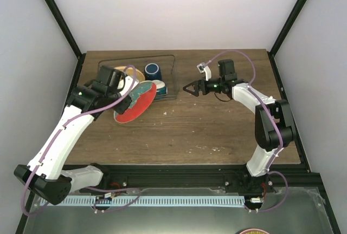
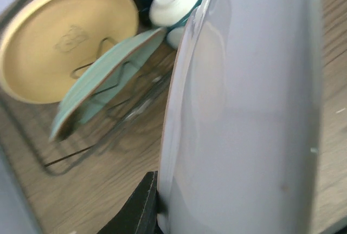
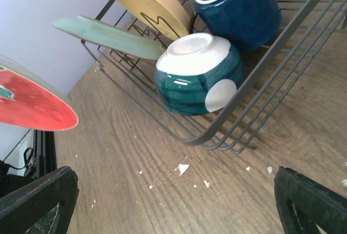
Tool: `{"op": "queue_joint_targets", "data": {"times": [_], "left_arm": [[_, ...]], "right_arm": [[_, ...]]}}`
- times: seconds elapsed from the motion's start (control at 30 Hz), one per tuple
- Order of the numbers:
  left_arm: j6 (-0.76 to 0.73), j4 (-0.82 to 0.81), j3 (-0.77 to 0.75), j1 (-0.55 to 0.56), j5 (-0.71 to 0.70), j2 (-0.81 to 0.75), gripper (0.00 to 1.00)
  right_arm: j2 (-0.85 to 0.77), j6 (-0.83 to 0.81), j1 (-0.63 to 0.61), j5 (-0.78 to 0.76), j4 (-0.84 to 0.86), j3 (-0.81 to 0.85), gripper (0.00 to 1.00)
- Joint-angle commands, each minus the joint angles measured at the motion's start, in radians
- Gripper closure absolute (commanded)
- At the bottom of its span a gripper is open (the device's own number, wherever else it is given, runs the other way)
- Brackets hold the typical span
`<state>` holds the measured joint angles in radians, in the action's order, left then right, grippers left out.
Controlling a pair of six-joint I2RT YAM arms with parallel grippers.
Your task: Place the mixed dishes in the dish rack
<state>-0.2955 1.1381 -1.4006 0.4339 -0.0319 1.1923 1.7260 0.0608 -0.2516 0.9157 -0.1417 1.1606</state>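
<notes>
At rack point(image 1: 174, 77) edge | left claw point(image 1: 130, 94) grips red plate point(image 1: 135, 109) — bowl point(image 3: 198, 74), mug point(image 3: 238, 6) inside

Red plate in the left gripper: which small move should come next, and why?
Probably lift the red plate slightly and carry it over the wall of the dish rack. The left gripper holds it tilted, outside the rack, beside the leaning mint-green plate. The yellow plate, mug and bowl are already inside.
</notes>
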Motion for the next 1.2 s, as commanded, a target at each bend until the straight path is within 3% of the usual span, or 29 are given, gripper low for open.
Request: {"op": "queue_joint_targets", "data": {"times": [0.0,0.2,0.47,0.77,1.17], "left_arm": [[-0.109,-0.038,-0.043,0.074,-0.397,-0.028,1.0],[-0.258,-0.049,0.02,0.17,-0.698,-0.017,1.0],[-0.462,-0.184,0.121,0.282,-0.914,0.007,1.0],[-0.77,-0.463,0.229,0.309,-0.996,0.0,1.0],[-0.769,-0.503,0.288,0.31,-0.948,0.028,1.0]], "right_arm": [[0.035,-0.011,0.006,-0.034,-0.016,0.086,0.0],[0.055,0.011,0.007,-0.167,-0.029,0.148,0.0],[0.104,0.039,0.028,-0.194,-0.031,0.195,0.0],[0.108,0.05,0.029,-0.159,0.016,0.163,0.0],[0.106,0.046,0.038,-0.142,0.031,0.12,0.0]]}}
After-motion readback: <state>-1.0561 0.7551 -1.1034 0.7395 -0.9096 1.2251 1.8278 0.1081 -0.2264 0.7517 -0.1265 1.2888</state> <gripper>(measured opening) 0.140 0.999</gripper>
